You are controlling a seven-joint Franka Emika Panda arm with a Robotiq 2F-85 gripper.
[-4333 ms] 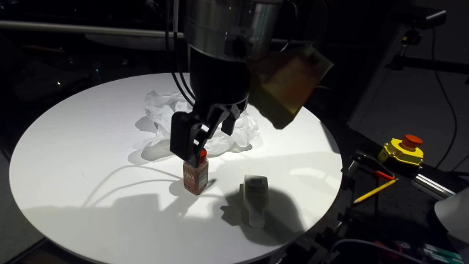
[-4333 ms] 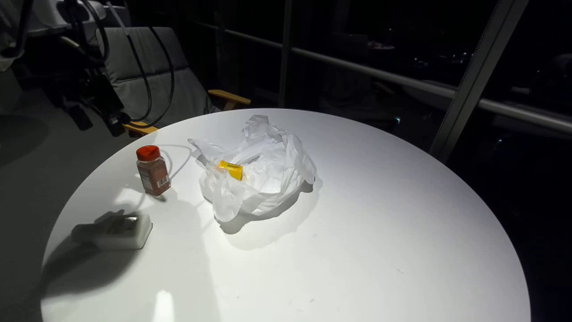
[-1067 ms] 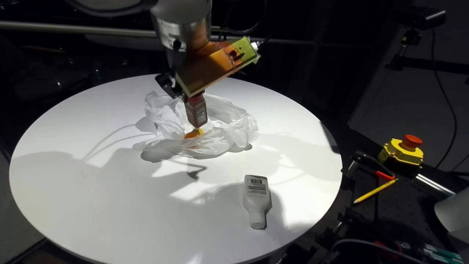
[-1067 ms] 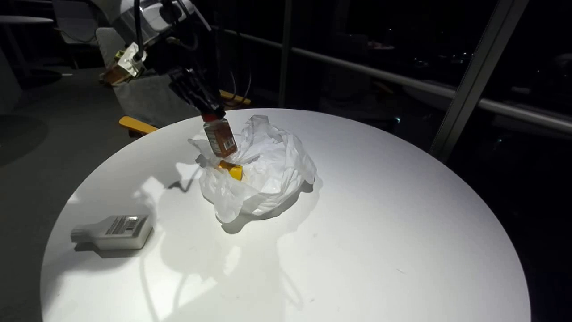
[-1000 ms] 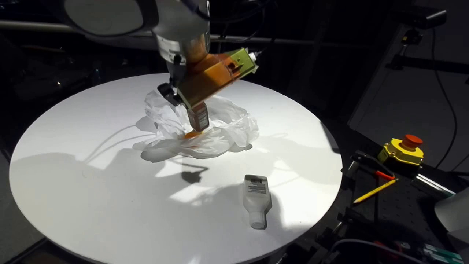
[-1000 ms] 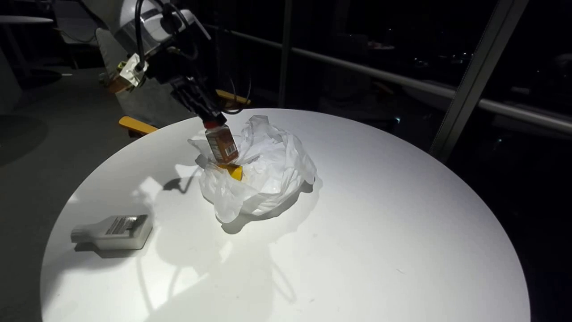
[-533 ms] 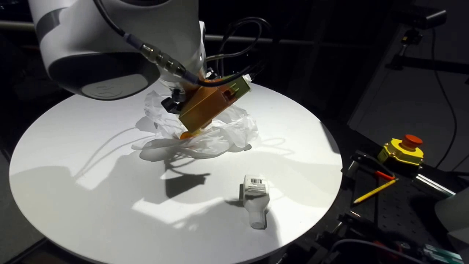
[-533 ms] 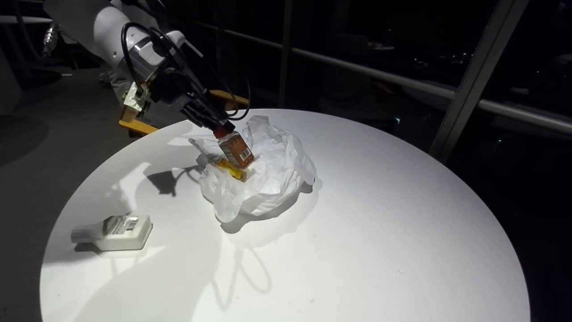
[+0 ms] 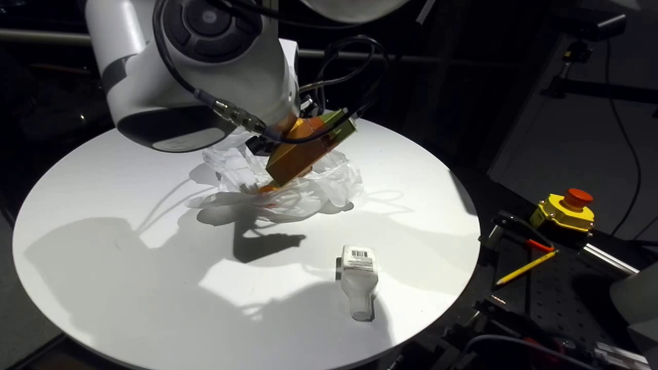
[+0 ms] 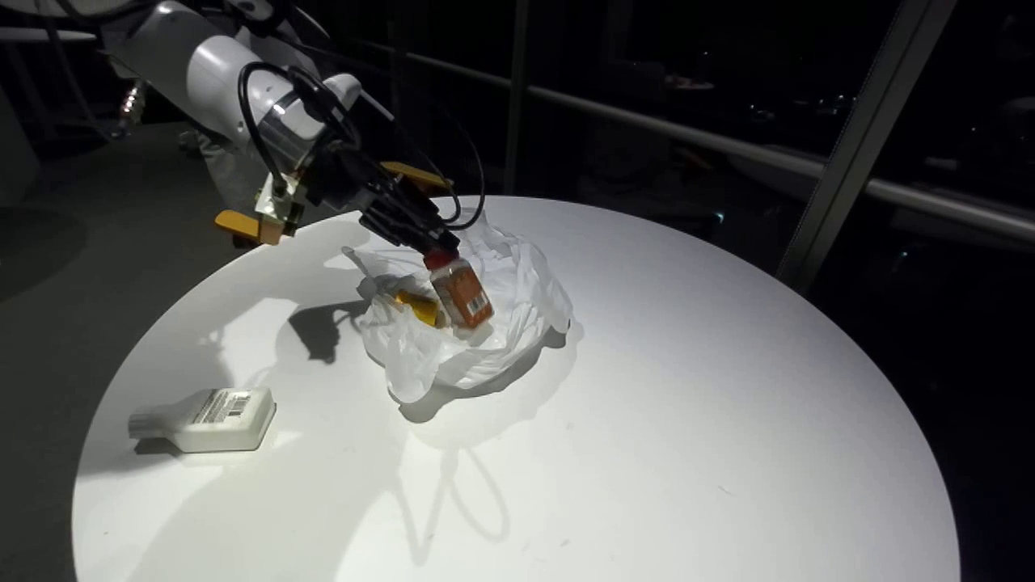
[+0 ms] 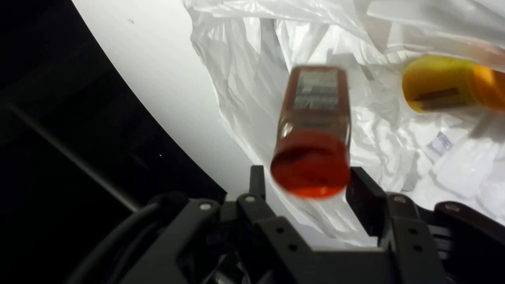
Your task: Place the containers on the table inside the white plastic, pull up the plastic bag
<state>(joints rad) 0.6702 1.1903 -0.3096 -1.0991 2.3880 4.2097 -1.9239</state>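
Note:
A spice bottle with a red cap (image 10: 469, 299) stands tilted inside the crumpled white plastic bag (image 10: 530, 283). The bottle also shows in the wrist view (image 11: 319, 90), slightly blurred. My gripper (image 11: 307, 169) is around the red cap, with a visible gap at the left finger (image 11: 257, 179); the cap is at or very near the right finger. The jaws look opened. A yellow container (image 10: 418, 307) lies in the bag beside the bottle; it shows in the wrist view (image 11: 438, 83). A white bottle (image 9: 359, 277) lies on its side on the table, outside the bag.
The round white table (image 10: 687, 453) carries everything. An orange wrist housing (image 9: 303, 154) hides most of the spice bottle in an exterior view. A side bench with a yellow-red stop button (image 9: 565, 210) and pencil stands beside the table. A chair armrest (image 10: 247, 226) is behind.
The spice bottle was carried from the table to the bag and lowered into it, tilting. In the last half second it moved further into the bag. The white bottle has not moved.

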